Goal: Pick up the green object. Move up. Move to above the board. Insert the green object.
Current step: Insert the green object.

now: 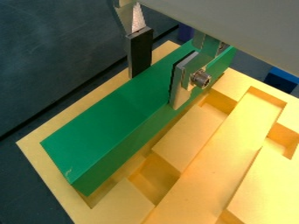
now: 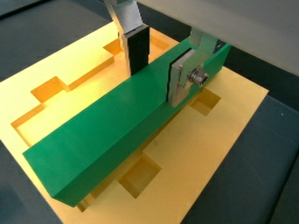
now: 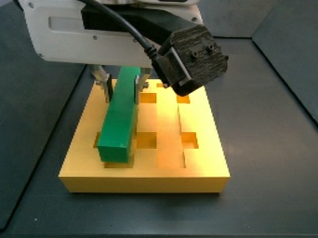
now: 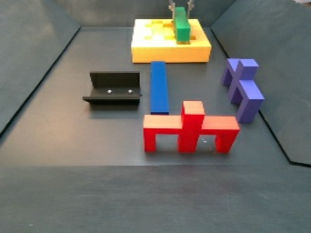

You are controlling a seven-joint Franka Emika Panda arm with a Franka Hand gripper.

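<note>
A Franka arm's gripper was at the far end of the desk, above the yellow-orange board, with its two flat silver fingers closed against the long sides of the green bar, one plate on each side near one end of the bar. In both wrist views the bar ran lengthwise over the board, lying along one of its long edges, with square holes and a long groove of the board showing beside it. In a side view the green bar sat toward the left long edge of the board, its near end reaching toward the board's front edge (whether it was fully seated in a groove or only resting on top could not be told). The white and black body of the arm filled the upper part of that view, with the fingers showing below it. Across the rest of the desk, a long blue bar lay in the middle, running from the board toward the front. The dark L-shaped fixture stood to its left. A purple piece stood near the right edge, and a red piece with upright posts stood nearest the front edge.
</note>
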